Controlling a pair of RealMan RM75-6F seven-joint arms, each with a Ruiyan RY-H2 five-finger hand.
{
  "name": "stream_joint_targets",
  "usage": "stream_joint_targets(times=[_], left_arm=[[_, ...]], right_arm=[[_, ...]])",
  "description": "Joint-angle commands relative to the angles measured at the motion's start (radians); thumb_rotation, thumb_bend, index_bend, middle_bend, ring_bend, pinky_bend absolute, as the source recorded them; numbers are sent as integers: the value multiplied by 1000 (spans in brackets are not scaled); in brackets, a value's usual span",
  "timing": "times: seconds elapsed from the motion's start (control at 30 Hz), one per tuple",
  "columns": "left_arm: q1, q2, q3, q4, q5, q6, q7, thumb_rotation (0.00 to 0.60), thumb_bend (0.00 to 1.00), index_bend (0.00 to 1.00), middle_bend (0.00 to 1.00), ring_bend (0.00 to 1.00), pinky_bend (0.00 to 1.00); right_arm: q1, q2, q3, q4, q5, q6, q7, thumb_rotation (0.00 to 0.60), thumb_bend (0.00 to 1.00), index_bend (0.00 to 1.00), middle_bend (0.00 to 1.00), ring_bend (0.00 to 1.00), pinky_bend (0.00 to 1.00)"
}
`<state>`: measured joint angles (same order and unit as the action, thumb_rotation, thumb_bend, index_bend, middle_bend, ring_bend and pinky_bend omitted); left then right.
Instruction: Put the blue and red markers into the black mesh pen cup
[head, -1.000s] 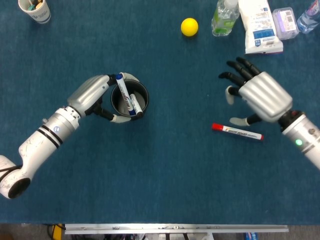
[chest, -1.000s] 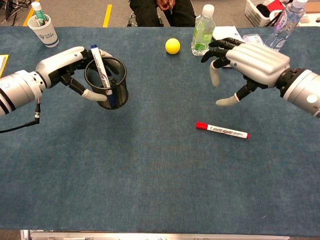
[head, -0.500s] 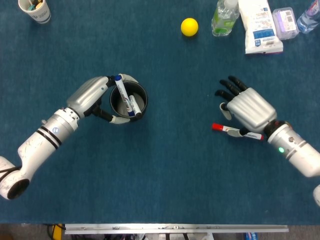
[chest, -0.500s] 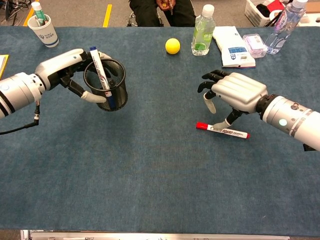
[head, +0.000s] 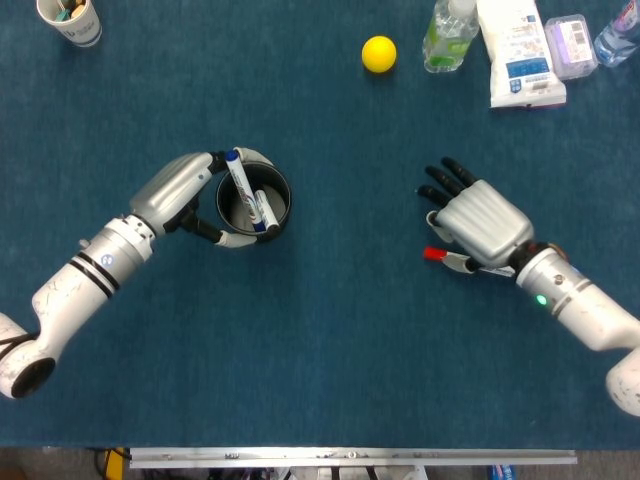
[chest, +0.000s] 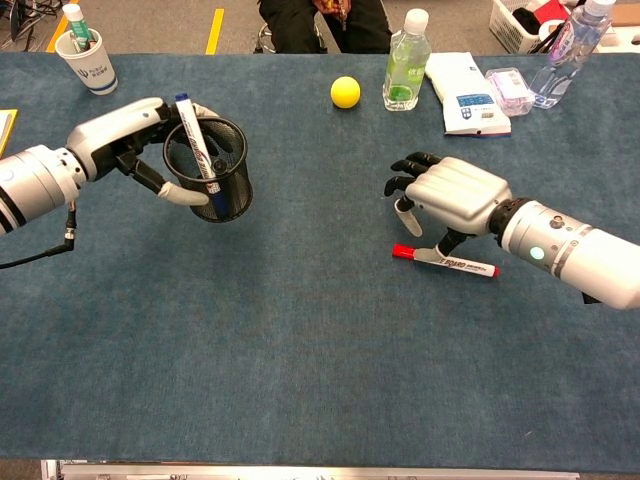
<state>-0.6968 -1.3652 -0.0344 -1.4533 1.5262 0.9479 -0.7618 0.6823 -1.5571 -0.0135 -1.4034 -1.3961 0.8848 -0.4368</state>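
My left hand (head: 180, 190) grips the black mesh pen cup (head: 283, 190) from its left side, left of the table's centre. The blue marker (head: 240, 180) stands tilted inside the cup, its blue tail end above the rim; the chest view shows it as the blue marker (chest: 192, 135) in the cup (chest: 228, 195) held by my left hand (chest: 125, 130). The red marker (chest: 465, 266) lies flat on the blue cloth at right. My right hand (chest: 450, 192) hovers low over its capped end, fingers spread, thumb down beside it. In the head view my right hand (head: 478, 222) hides most of the red marker (head: 433, 254).
A yellow ball (head: 379, 54), a green-tinted bottle (head: 447, 35), a white packet (head: 520, 50) and a small clear box (head: 570, 40) line the far edge. A paper cup (head: 70, 18) with pens stands at the far left corner.
My right hand has come down and moved left, from above the table to just over the red marker. The left hand has shifted the cup slightly left.
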Motion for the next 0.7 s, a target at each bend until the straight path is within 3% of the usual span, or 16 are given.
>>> stream_joint_targets(times=[0.03,0.7], left_arm=[[1,1,1,3,1,4,-4,600,151,316,333,286,249],[6,6,9,18,10,17,-27,600,151,316,333,286,249]], right_arm=[[15,-4,1,-9,2,-19,-37,600,212,616,187,23,12],[33,-12,-8,-20,27,-46,-157,600,284,556,111,0,13]])
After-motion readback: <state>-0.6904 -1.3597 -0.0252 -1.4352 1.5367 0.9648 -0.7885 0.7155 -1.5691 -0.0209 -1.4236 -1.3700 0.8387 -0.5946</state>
